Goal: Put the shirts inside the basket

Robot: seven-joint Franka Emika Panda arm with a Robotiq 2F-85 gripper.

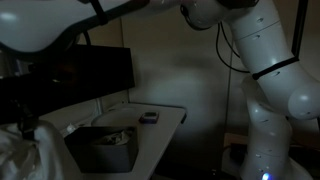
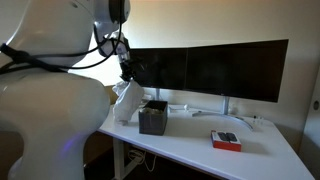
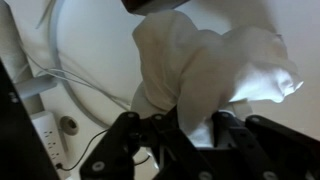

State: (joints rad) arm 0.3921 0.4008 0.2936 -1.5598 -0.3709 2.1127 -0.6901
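My gripper [image 3: 195,132] is shut on a white shirt [image 3: 205,65], which bunches up between the two black fingers in the wrist view. In an exterior view the gripper [image 2: 128,70] hangs above and to the left of the dark basket [image 2: 153,121], and the shirt [image 2: 124,101] drapes down from it beside the basket's left side. In an exterior view the basket [image 1: 104,149] stands on the white desk, with white cloth [image 1: 22,153] at the lower left next to it. Crumpled pale cloth lies inside the basket.
Two dark monitors [image 2: 210,72] stand along the back of the white desk [image 2: 185,150]. A red flat object [image 2: 226,141] lies on the desk to the right of the basket; it shows as a small dark item [image 1: 148,117]. A power strip [image 3: 45,135] and cables lie below.
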